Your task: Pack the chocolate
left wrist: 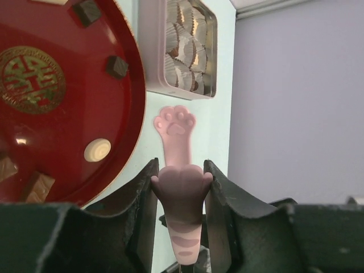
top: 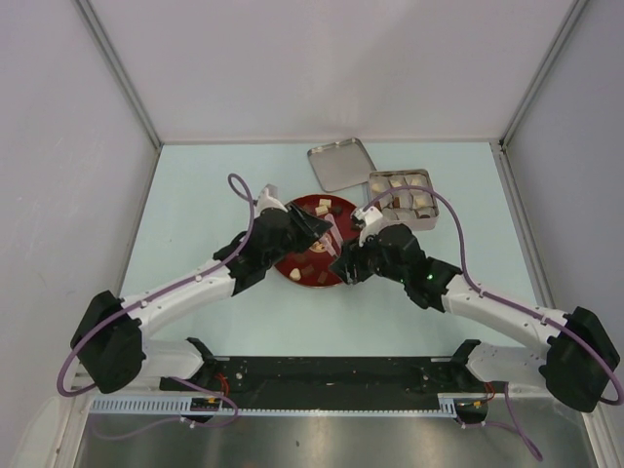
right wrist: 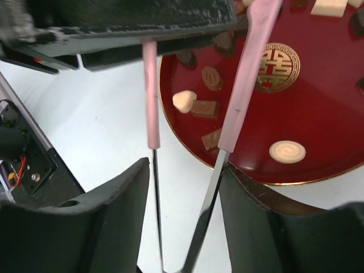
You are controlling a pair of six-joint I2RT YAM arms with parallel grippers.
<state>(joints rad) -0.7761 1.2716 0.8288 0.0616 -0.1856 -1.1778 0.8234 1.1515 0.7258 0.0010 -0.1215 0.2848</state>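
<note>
The left gripper [left wrist: 181,173] is clenching the pink tongs [left wrist: 177,128]. The chocolates [right wrist: 205,108] are lying on the red plate [right wrist: 324,108] mid-desk. The right gripper [right wrist: 185,170] is straddling the tongs' legs; it is not squeezing. The tin [top: 402,174] is waiting near the far edge. With only one gripper holding, the tongs are at risk of twisting loose.

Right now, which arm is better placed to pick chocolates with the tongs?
Right, probably: the left tool is shut on the pink tongs' working end, paw tip beside the red plate. The right tool stands open around their metal legs.
</note>
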